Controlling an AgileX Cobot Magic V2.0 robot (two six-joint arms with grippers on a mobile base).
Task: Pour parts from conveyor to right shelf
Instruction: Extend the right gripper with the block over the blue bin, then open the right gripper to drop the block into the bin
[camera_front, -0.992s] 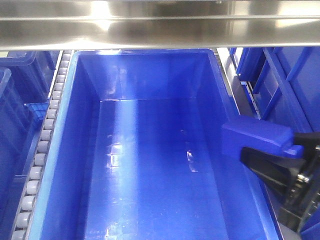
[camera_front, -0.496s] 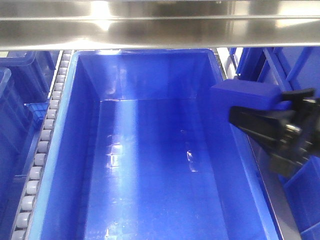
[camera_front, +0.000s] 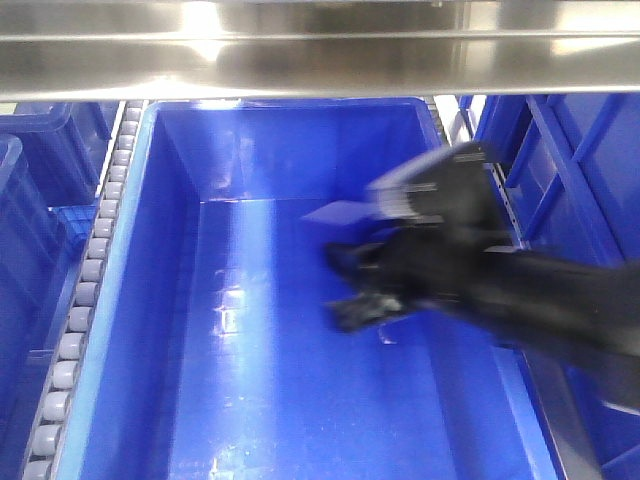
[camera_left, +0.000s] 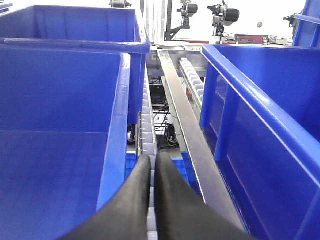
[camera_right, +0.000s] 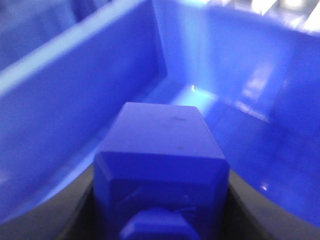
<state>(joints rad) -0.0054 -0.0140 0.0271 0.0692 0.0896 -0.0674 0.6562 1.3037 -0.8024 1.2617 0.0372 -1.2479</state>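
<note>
The part (camera_right: 162, 160), a boxy bright-blue block with a round knob facing the camera, sits clamped between the grey fingers (camera_right: 75, 220) of my right gripper (camera_right: 161, 200). In the front view my right gripper (camera_front: 362, 268) is a dark blur inside the big blue bin (camera_front: 250, 380) of the right shelf (camera_front: 320, 55), with the part (camera_front: 337, 213) a pale blue smear at its tip. My left gripper (camera_left: 152, 159) is shut on nothing, above the roller track between two bins. The conveyor is out of view.
Grey rollers (camera_front: 88, 275) run along the bin's left side. The steel crossbar of the shelf passes just above the bin's far end. More blue bins (camera_left: 60, 125) (camera_left: 265, 115) flank the left gripper, with a steel rail (camera_left: 182, 125) between them.
The right arm has swung left from beside the bin's right rim to over and inside the bin, carrying the part and tipping it. The bin has not moved.
</note>
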